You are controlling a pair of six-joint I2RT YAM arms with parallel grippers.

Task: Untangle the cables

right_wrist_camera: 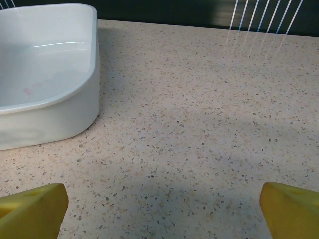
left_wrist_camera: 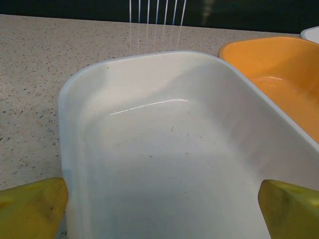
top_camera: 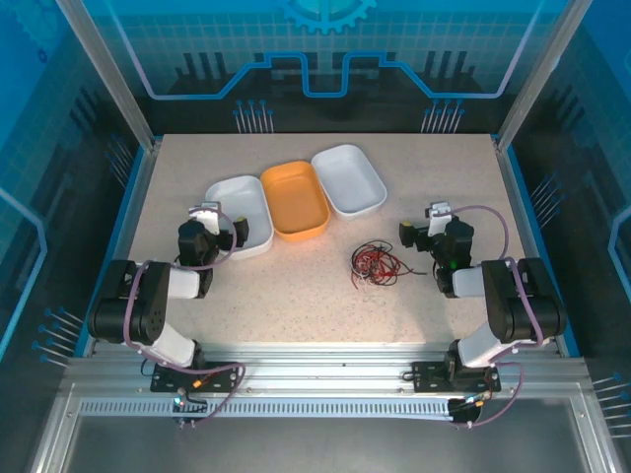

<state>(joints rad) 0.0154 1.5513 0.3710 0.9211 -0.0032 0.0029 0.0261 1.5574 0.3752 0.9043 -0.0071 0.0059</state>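
Observation:
The cables lie in one tangled bunch of thin red, black and white wire on the table, right of centre. My left gripper is open over the near end of the left white tray, well left of the bunch. In the left wrist view the left gripper has its yellow fingertips wide apart over that tray's bare floor. My right gripper stands open just right of the bunch. The right wrist view has the right gripper above bare table, fingertips spread.
Three trays sit in a row at the back: the left white one, an orange tray and a right white tray. Nothing lies inside them. Speckled table stretches in front of the trays.

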